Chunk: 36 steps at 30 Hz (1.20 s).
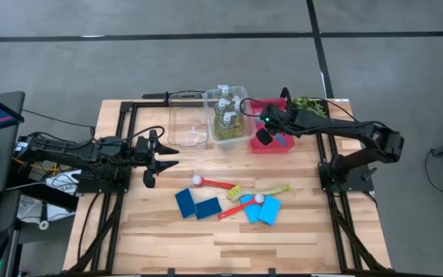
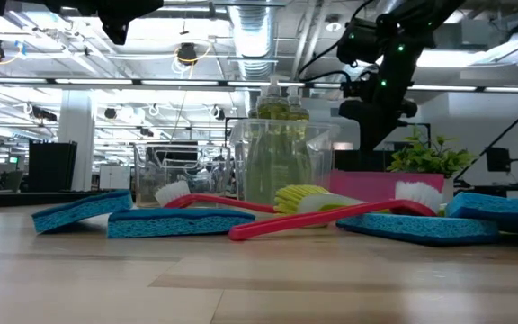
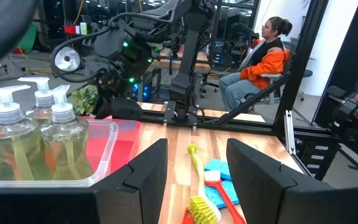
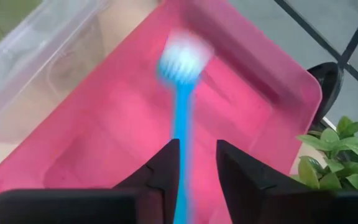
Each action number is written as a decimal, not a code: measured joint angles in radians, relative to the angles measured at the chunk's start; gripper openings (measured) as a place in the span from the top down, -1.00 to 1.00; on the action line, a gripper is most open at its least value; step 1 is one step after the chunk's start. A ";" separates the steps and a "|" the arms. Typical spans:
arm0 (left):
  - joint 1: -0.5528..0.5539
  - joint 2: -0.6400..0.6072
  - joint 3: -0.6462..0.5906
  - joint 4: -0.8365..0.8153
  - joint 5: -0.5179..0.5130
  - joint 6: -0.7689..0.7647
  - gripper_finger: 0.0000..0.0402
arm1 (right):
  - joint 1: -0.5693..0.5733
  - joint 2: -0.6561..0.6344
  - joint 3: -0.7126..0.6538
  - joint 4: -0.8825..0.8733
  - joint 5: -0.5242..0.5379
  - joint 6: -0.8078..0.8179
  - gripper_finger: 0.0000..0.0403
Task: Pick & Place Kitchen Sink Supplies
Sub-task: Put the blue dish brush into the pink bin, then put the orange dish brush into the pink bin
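Note:
My right gripper hangs over the red tray, fingers pointing down. In the right wrist view a teal brush with a white head shows blurred between the open fingers. Four clear bottles stand in a clear bin. On the table lie two red brushes, a yellow brush, two dark blue sponges and light blue sponges. My left gripper waits open at the table's left, above the wood, touching nothing. My right gripper has the teal brush's handle close along the inner side of one finger, with a gap to the other finger. The brush points down toward the tray floor, head lowest. Whether the finger still touches the handle, I cannot tell.
An empty clear bin stands left of the bottle bin. A leafy green plant sits to the right of the red tray at the far right corner. A seated person in an orange jacket is beyond the table. Bare wood lies along the near edge.

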<state>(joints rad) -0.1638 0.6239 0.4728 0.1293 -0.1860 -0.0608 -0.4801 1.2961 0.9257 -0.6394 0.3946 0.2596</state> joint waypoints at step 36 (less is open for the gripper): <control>0.000 0.000 0.000 -0.001 0.000 0.000 0.17 | 0.665 -0.222 0.000 -0.004 -0.054 0.003 0.14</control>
<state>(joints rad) -0.1642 0.6239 0.4728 0.1287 -0.1860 -0.0608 0.1848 1.0738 0.9257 -0.6436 0.3407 0.2626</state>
